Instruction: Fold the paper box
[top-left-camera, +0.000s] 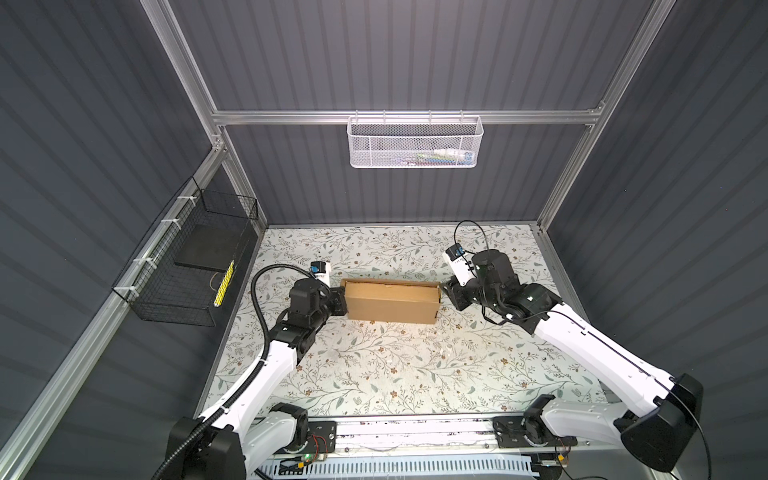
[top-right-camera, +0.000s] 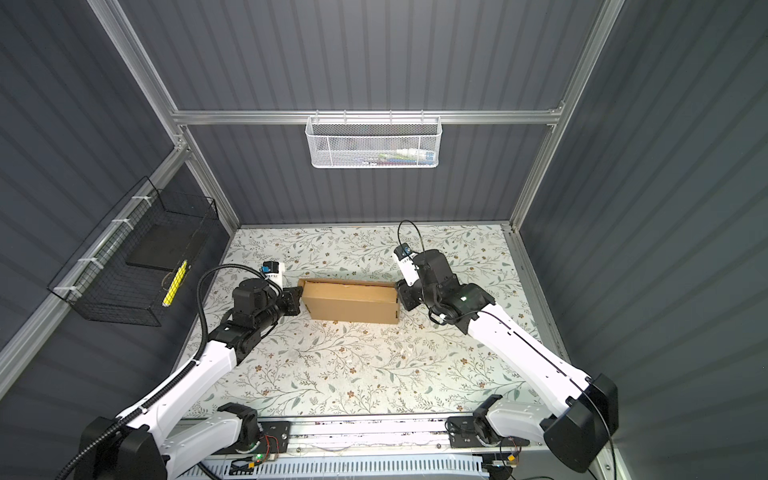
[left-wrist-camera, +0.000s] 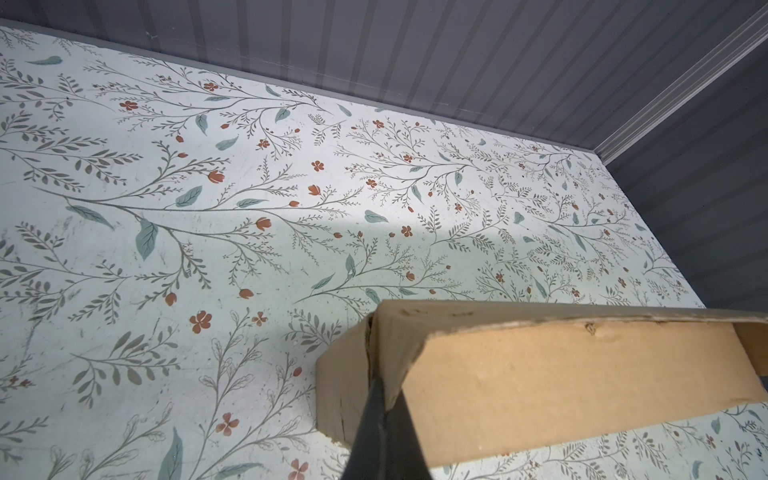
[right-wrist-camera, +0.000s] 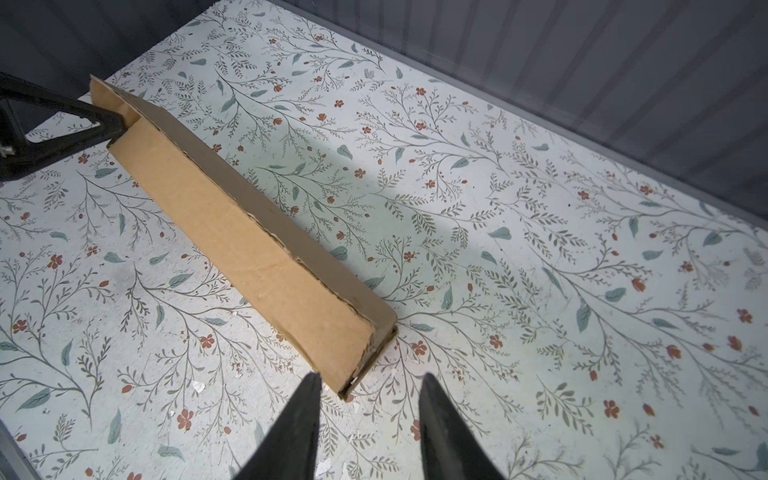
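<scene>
— Left hand (top-left-camera: 341, 302) is pinched shut on one end of the plain brown corrugated cardboard paper box (top-left-camera: 392, 305); your right hand (right-wrist-camera: 372, 376) stands partly open, empty, just off its other end.
— How far along?
— You look partway: it is still open on the floral-print bench (top-left-camera: 395, 374); closing it up is still left.
</scene>
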